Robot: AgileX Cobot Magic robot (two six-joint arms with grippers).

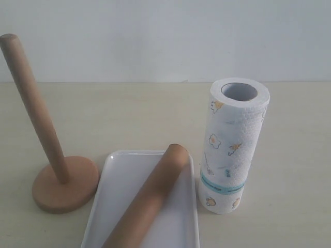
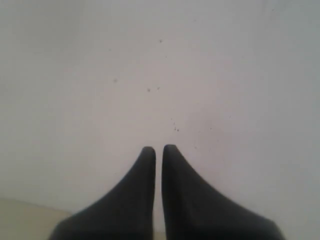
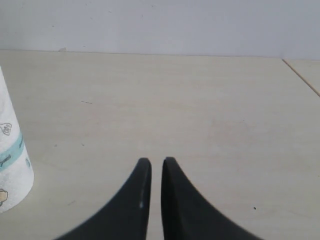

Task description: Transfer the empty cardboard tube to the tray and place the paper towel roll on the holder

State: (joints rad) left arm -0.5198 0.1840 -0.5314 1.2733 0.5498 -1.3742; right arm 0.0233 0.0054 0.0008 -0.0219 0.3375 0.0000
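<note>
The brown cardboard tube [image 1: 150, 196] lies slanted across the white tray [image 1: 116, 186] at the front of the table. To the tray's right the paper towel roll [image 1: 232, 147] stands upright on the table; its lower edge [image 3: 10, 160] shows in the right wrist view. The wooden holder [image 1: 57, 175] stands to the left of the tray, its dowel bare. My left gripper [image 2: 158, 148] is shut and empty, facing a pale wall. My right gripper [image 3: 156, 161] is shut and empty over bare table, apart from the roll. Neither gripper shows in the exterior view.
A pale wall [image 1: 165, 36] rises behind the light wooden table [image 1: 289, 170]. A seam or table edge [image 3: 302, 77] runs diagonally in the right wrist view.
</note>
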